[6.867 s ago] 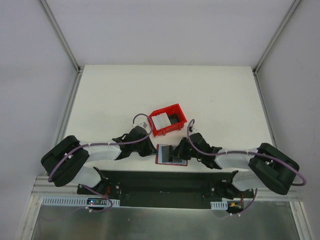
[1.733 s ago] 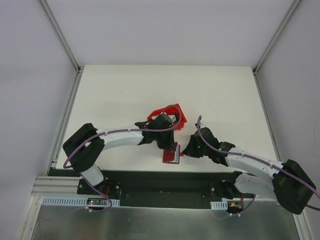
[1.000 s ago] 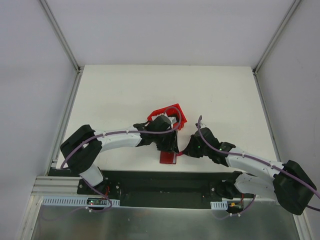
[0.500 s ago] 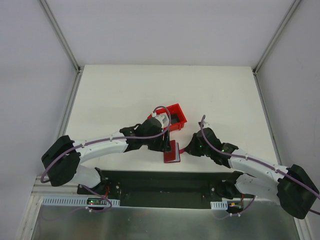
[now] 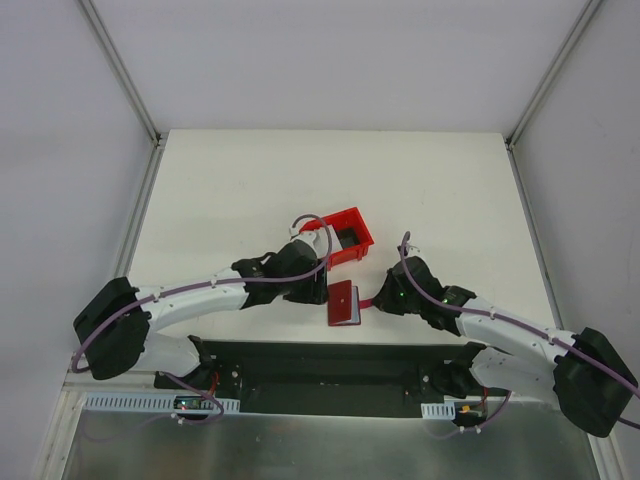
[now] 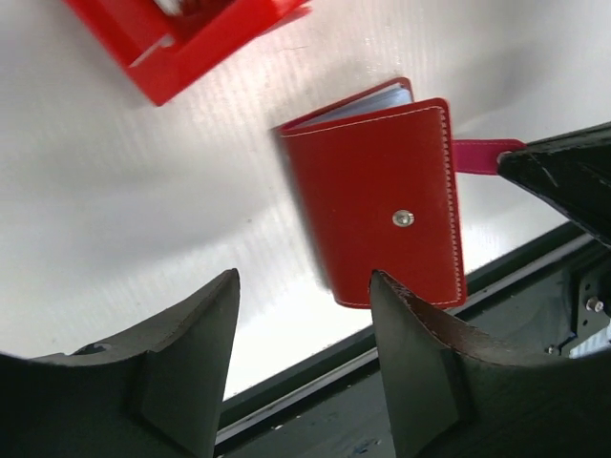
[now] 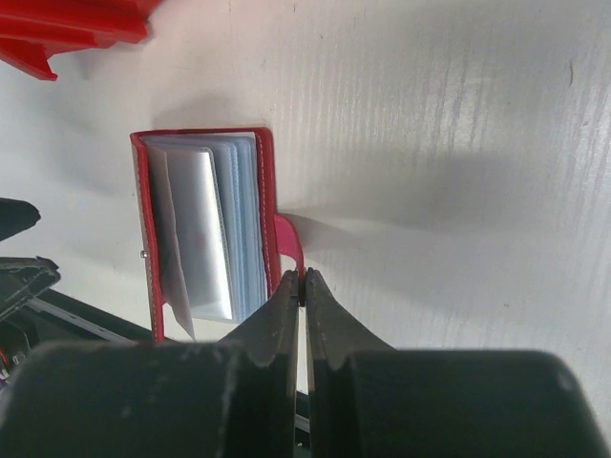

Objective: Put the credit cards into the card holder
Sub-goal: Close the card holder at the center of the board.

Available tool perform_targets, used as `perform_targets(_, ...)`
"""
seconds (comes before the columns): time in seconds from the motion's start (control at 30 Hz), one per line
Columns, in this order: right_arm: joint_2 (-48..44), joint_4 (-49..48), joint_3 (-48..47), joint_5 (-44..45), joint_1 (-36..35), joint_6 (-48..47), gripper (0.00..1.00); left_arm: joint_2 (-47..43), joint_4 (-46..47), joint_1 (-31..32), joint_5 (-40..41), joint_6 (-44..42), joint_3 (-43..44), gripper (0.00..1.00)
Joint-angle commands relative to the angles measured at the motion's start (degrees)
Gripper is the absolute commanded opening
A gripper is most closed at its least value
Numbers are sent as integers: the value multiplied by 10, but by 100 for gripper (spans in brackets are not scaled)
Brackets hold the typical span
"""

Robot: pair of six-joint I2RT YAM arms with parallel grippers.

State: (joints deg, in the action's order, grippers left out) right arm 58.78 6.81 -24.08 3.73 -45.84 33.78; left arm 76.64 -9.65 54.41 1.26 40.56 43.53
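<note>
Card holder (image 7: 196, 229) tab (image 7: 289, 244) inside right gripper (image 7: 302, 279)

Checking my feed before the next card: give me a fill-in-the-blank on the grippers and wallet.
The right gripper is shut on the card holder's closing ____. The left gripper is ____ and holds nothing. The plastic bin is ____ in colour.
Missing: tab; open; red.
</note>
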Motion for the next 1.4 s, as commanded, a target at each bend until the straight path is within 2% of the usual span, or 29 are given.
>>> perform_targets(0.0, -2, 7, -20, 13, 1, -8, 4, -68, -18, 3, 78, 45, -30, 62)
perform_targets(0.07, -4, 8, -18, 15, 1, -8, 4, -96, -17, 2, 111, 53, -46, 79)
perform_targets(0.1, -5, 8, -17, 15, 1, -8, 4, -105, -18, 3, 130, 55, -52, 98)
perform_targets(0.3, -5, 12, -16, 15, 1, -7, 4, -130, -17, -12, 184, 114, -85, 99)
perform_targets(0.4, -3, 13, -18, 14, 1, -6, 4, -139, 3, -12, 194, 109, -102, 99)
perform_targets(0.57, -2, 13, -18, 15, 1, -3, 4, -133, 7, -12, 162, 56, -99, 99)
perform_targets(0.83, -7, 21, -17, 15, 1, -5, 5, -85, 6, -14, 119, 61, -106, 99)
perform_targets(0.93, -10, 22, -18, 15, 1, -6, 5, -58, 15, -12, 84, 20, -101, 89)
perform_targets(1.17, -9, 23, -18, 16, 1, -6, 6, -37, 23, -12, 59, -59, -85, 84)
perform_targets(1.23, -10, 23, -17, 16, 1, -5, 6, -24, 23, -12, 51, -79, -77, 76)
perform_targets(1.3, -12, 24, -17, 19, 1, -6, 6, -12, 24, -12, 46, -81, -72, 60)
perform_targets(1.37, -15, 25, -16, 21, 1, -6, 6, -1, 24, -12, 43, -77, -68, 51)
